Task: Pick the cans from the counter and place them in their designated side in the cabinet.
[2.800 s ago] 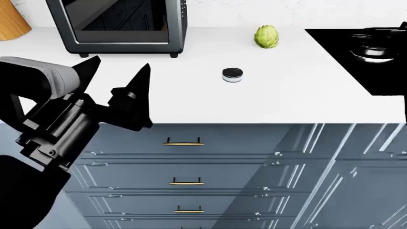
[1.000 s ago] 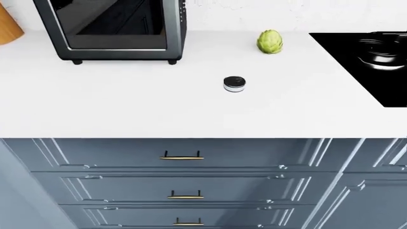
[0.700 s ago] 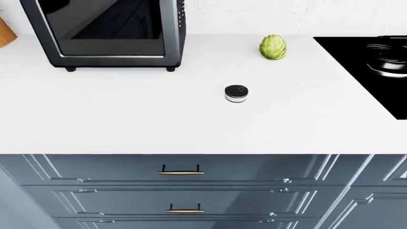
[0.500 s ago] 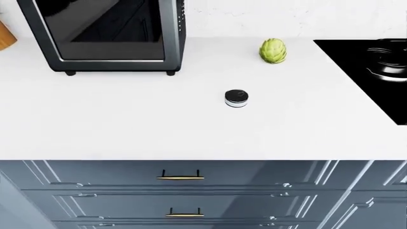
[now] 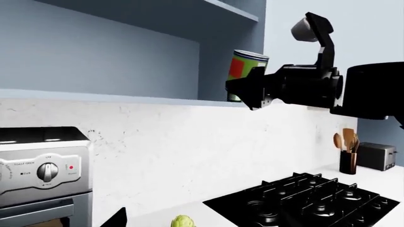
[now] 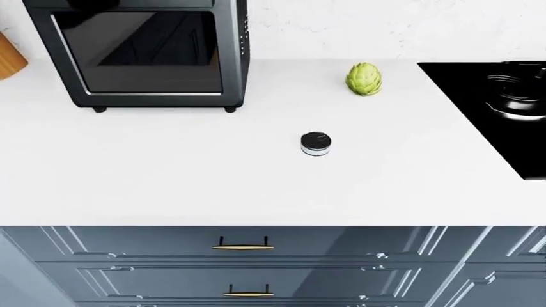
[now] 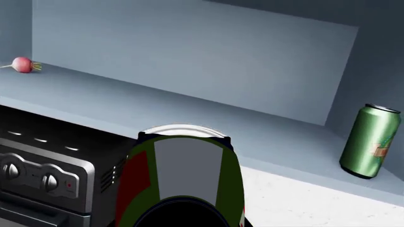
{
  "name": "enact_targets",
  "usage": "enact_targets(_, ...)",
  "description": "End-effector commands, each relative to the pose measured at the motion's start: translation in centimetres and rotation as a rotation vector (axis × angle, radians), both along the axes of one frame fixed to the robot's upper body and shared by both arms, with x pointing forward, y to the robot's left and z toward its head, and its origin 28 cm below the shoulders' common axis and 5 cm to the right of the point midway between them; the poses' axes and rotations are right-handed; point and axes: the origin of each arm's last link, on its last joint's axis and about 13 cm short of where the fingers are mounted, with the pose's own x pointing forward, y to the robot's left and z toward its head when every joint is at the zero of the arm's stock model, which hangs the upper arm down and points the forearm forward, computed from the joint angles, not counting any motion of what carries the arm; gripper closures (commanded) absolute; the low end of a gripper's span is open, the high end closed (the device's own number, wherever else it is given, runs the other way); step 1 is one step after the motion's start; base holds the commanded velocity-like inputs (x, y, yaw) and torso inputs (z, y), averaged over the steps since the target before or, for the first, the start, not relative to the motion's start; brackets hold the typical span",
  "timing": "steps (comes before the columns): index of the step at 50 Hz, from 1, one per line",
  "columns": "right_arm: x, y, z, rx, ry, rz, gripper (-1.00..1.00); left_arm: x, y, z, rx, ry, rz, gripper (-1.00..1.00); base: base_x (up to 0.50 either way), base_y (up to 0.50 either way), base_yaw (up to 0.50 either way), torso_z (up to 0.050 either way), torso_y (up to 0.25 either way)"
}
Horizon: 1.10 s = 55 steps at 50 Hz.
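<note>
Bright, even sim light, sharp renders; glare on stovetop (image 6: 503,96).

Tall can (image 5: 247,71) upright at cabinet; flat tin (image 6: 315,143) on counter (image 6: 171,166).

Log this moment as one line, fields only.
right gripper: holding tall can at open cabinet shelf | left gripper: open, empty | short tin: on counter | green soda can, radish: on shelf
</note>
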Motion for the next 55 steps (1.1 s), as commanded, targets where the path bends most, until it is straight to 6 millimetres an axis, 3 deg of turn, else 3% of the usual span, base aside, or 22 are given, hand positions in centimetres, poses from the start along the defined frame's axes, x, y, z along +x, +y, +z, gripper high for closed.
enact_targets(1,-0.33,-0.04,0.43,-0.016,-0.023,0.003,1.00,-0.09,0.01,-0.13,0.002,-0.001,-0.002,-1.00,0.00,0.00,0.00,0.050,0.000)
enact_targets(34,-0.33,-0.04,0.43,-0.016,-0.023,0.003,1.00,-0.09,0.02,-0.06,0.005,-0.012,0.000,-1.00,0.00,0.00,0.00,0.050,0.000)
enact_targets(55,-0.33,-0.04,0.43,-0.016,-0.023,0.003,1.00,-0.01,0.06,-0.23,-0.006,-0.011,0.001,-1.00,0.00,0.00,0.00,0.000,0.000)
